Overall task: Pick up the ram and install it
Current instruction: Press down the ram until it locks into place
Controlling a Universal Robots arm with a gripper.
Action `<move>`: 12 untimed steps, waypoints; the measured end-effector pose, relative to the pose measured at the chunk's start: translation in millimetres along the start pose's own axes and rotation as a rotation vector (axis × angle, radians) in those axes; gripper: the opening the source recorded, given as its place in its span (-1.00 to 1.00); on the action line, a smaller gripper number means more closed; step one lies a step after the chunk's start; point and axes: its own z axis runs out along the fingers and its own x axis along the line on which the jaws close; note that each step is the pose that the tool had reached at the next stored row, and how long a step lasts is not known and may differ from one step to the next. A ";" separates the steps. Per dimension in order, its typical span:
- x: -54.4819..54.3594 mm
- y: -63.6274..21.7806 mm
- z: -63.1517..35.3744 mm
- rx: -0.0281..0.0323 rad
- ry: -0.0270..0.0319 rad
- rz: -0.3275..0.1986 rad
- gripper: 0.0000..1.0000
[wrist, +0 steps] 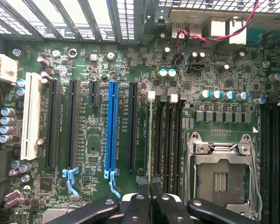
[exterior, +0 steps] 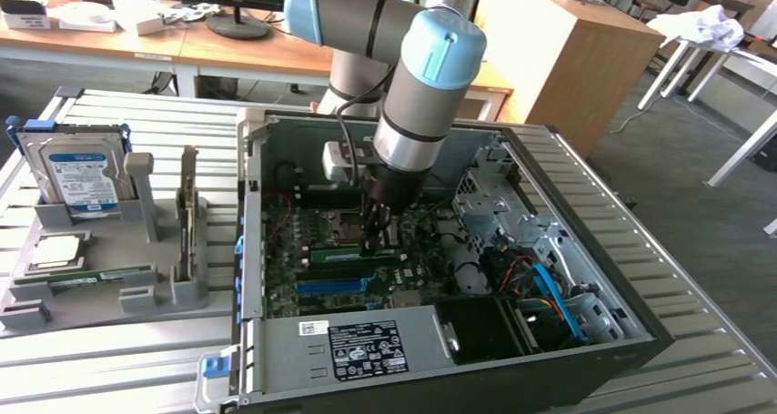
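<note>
The ram [wrist: 151, 135] appears edge-on in the wrist view as a thin pale-green strip. It stands along the first memory slot, beside a black expansion slot [wrist: 132, 126] on the motherboard [wrist: 84, 60]. My gripper [wrist: 150, 181] is shut on the ram's upper edge, with both black fingertips pressed close on either side. Whether the stick is fully seated I cannot tell. In the exterior view the gripper [exterior: 378, 239] reaches straight down into the open computer case [exterior: 631, 314], with the green ram [exterior: 340, 249] at its tips.
The empty CPU socket [wrist: 221, 172] lies beside the memory slots, and a blue slot [wrist: 112, 130] is nearby. Cables [exterior: 540, 282] and a drive cage crowd the case toward the exterior view's right. A grey holder [exterior: 73, 296] on that view's left carries a hard drive [exterior: 79, 177] and an upright card [exterior: 188, 214].
</note>
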 end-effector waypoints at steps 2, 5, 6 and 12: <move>0.0 0.0 0.0 0.0000 0.0001 0.000 -0.76; 0.0 0.0 -0.1 -0.0001 0.0002 0.000 -0.76; 0.1 0.1 -0.1 -0.0001 0.0003 -0.001 -0.76; 0.3 0.0 -0.1 -0.0002 0.0002 -0.003 -0.76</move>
